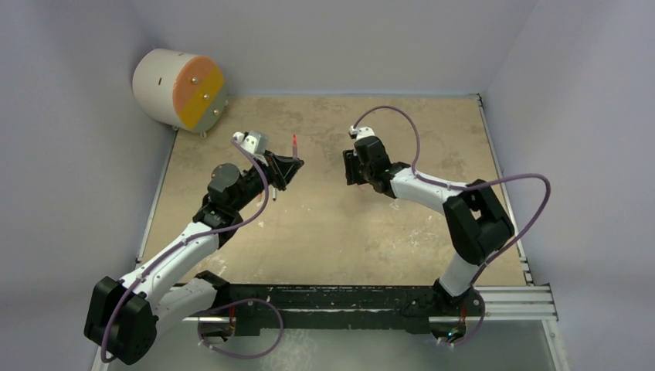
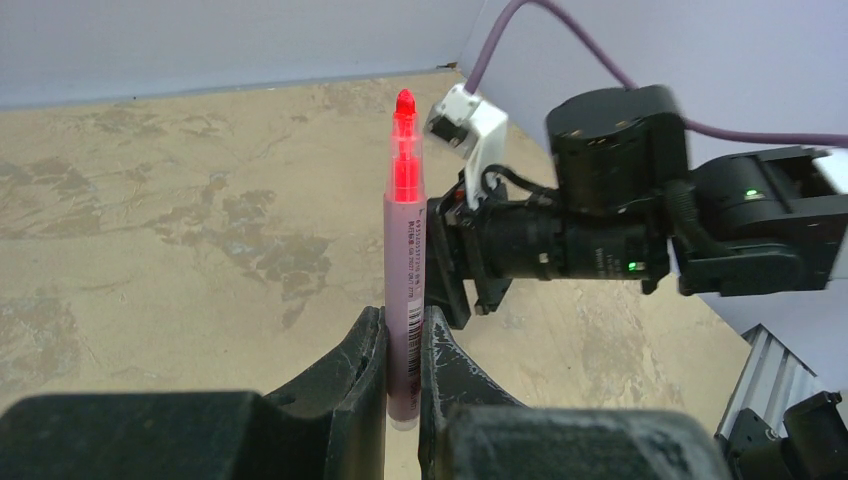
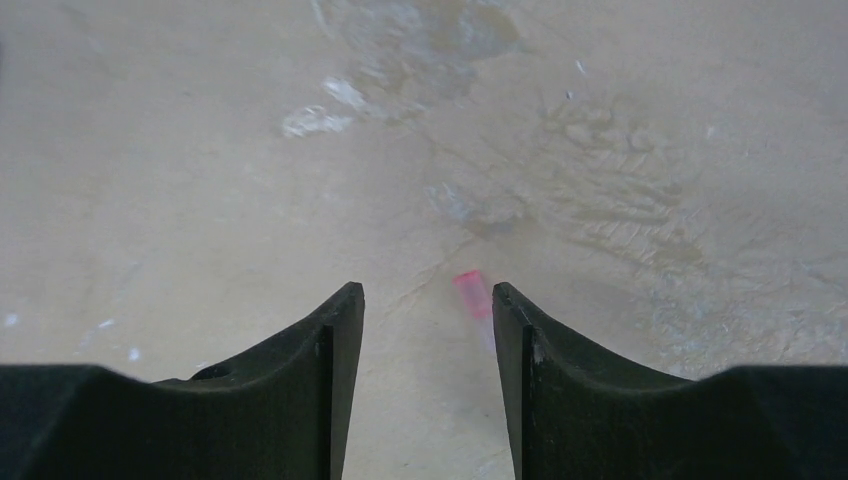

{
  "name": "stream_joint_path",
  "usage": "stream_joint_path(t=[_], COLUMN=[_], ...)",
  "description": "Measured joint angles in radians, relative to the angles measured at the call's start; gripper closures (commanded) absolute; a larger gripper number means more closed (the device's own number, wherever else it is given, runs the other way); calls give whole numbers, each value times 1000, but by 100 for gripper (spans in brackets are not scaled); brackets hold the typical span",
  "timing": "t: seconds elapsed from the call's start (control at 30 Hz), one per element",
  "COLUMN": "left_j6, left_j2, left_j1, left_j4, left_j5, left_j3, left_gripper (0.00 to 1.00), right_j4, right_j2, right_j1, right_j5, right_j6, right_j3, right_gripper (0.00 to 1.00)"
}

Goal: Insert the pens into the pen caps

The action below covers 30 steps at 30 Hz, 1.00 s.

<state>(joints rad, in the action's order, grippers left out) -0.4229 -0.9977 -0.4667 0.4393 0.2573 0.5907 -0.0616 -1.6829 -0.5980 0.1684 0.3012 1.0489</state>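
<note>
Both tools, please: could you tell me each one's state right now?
Left tool: closed on the pink pen.
Right tool: open, holding nothing, pink cap below.

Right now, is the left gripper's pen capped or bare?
Bare. The pen shows its red tip exposed above the left gripper; a pink cap lies on the table.

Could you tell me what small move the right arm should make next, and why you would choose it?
Probably lower the open right gripper straight down around the pinkish-red cap. In the wrist view, the cap lies on the table in the gap between its fingers, close to one of them. Meanwhile the left gripper holds the pen upright, tip bare.
</note>
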Motion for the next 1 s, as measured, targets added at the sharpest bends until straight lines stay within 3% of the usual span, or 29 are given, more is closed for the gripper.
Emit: stream_joint_path(t=[0.27, 0.4, 0.63, 0.87, 1.0], left_j6=[-1, -3, -3, -3, -4], left_j2=[3, 6, 10, 9, 9], left_j1=[0, 0, 0, 0, 0], left_j4=[0, 1, 4, 8, 8], left_j5=[1, 0, 1, 1, 0], left_j3=[0, 0, 0, 0, 0], left_gripper=[100, 100, 100, 100, 100], right_j4=[18, 7, -10, -60, -75], right_j2=[-108, -111, -134, -138, -138], right_j1=[24, 24, 24, 12, -15], right_j5=[33, 35, 50, 50, 51], right_j6=[1, 1, -10, -32, -57], right_j3=[-4, -14, -33, -51, -55], right_gripper=[54, 63, 66, 93, 99])
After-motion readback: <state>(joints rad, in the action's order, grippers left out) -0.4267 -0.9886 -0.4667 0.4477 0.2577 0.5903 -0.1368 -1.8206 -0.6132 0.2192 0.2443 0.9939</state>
